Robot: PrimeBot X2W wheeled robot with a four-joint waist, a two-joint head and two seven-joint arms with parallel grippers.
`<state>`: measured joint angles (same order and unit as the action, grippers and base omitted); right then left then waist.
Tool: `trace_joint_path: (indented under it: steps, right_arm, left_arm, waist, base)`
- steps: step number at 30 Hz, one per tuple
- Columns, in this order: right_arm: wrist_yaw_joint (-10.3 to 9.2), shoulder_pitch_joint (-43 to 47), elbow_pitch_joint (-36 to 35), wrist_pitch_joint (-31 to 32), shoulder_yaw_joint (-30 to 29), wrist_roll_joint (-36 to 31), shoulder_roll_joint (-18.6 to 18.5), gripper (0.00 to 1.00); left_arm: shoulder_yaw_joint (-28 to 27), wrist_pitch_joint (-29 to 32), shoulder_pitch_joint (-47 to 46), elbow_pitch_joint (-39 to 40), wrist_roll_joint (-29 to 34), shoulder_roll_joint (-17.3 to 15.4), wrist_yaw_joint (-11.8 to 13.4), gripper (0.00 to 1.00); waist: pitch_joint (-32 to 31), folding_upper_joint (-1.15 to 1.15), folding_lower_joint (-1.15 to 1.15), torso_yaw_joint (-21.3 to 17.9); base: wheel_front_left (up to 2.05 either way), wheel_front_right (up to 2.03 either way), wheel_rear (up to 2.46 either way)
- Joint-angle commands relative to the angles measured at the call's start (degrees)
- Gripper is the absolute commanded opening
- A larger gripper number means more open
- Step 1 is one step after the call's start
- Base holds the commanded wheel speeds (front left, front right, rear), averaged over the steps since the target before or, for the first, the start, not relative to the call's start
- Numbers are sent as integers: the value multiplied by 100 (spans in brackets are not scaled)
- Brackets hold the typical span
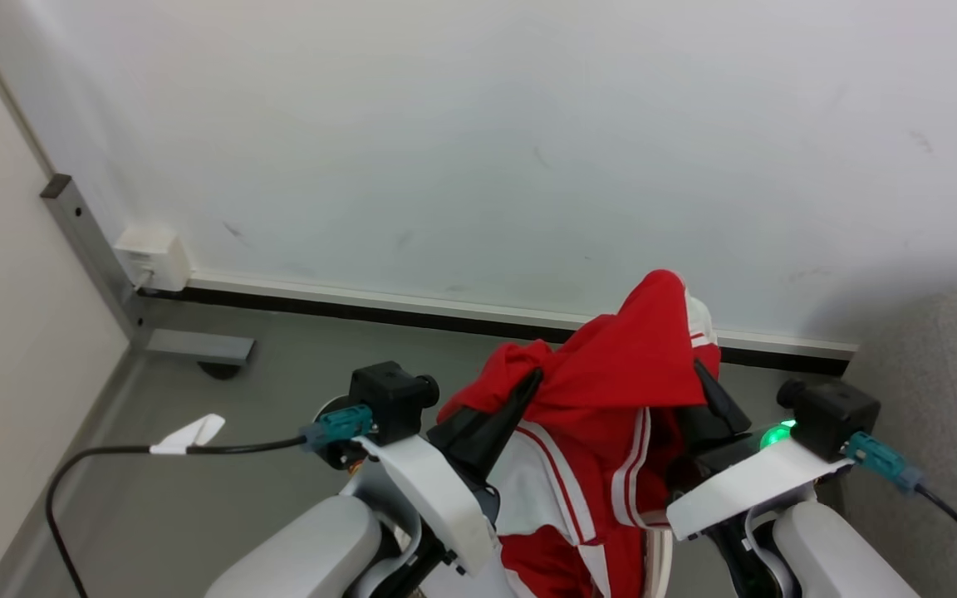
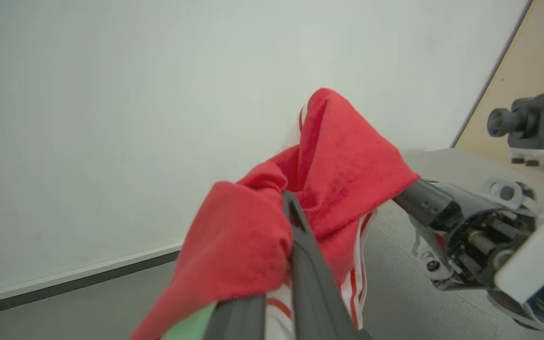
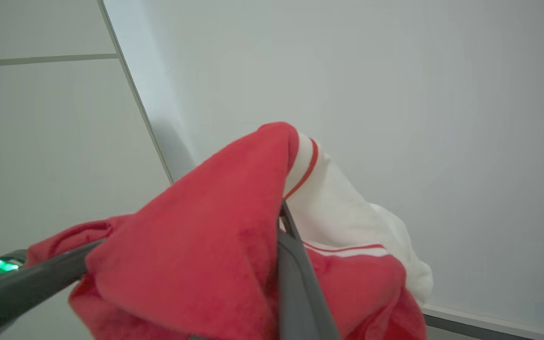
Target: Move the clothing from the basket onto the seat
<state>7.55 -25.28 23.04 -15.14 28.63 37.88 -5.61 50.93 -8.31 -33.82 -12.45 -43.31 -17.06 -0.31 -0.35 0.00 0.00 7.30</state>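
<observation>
Entry: you hold the bright red, soft jersey clothing (image 1: 611, 365) with white panels and thin stripe trim up in the air between both arms. It hangs in front of the plain white wall (image 1: 478, 124), above the grey floor (image 1: 279, 399).

- Left hand (image 1: 528, 386): its dark fingers are closed, pinching a red fold.
- Right hand (image 1: 707, 378): also closed, with fabric bunched over its fingers. The rest of the garment hangs down between the forearms.

Progress, by my reading: the lift out of the oval white basket is done. The carry and release are left.

The large light grey woven seat (image 1: 944, 390) lies at your right, near the right forearm.

At the far left, well apart:
- a black cable (image 1: 96, 453)
- a white socket box (image 1: 153, 253)
- a grey metal post (image 1: 88, 241)

Nothing blocks the way. The hanging hem may catch your right arm.
</observation>
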Motion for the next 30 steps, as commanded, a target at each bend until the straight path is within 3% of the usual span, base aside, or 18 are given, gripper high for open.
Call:
trace_joint_path:
  steps: [1, 2, 11, 22, 30]
  right_arm:
    - [-12, 67, -99, 1, -52, 81, -63, 0]
    - [-12, 63, -152, 1, -81, 109, -106, 0]
    - [-12, -161, -795, 1, -420, 211, -448, 0]
    - [-12, -492, -1573, 1, -1053, -30, -911, 0]
    - [-12, -221, -2042, 2, -1462, -301, -1085, 0]
  left_arm:
    - [-1, -54, 57, 45, 4, -22, -1, 85]
    - [4, -68, 60, 68, 17, -32, -3, 100]
    - [76, -206, 111, 123, 225, -209, 8, 100]
    - [173, -358, -7, 183, 440, -290, -32, 100]
    - [283, -429, -89, 88, 653, -367, -22, 100]
  waist:
    - [9, 0, 0, -72]
    - [15, 0, 0, -113]
    - [138, 0, 0, -697]
    - [322, 0, 0, -1736]
    - [474, 0, 0, -2457]
  base:
    - [0, 0, 0]
    - [0, 0, 0]
    - [0, 0, 0]
    - [0, 0, 0]
    - [0, 0, 0]
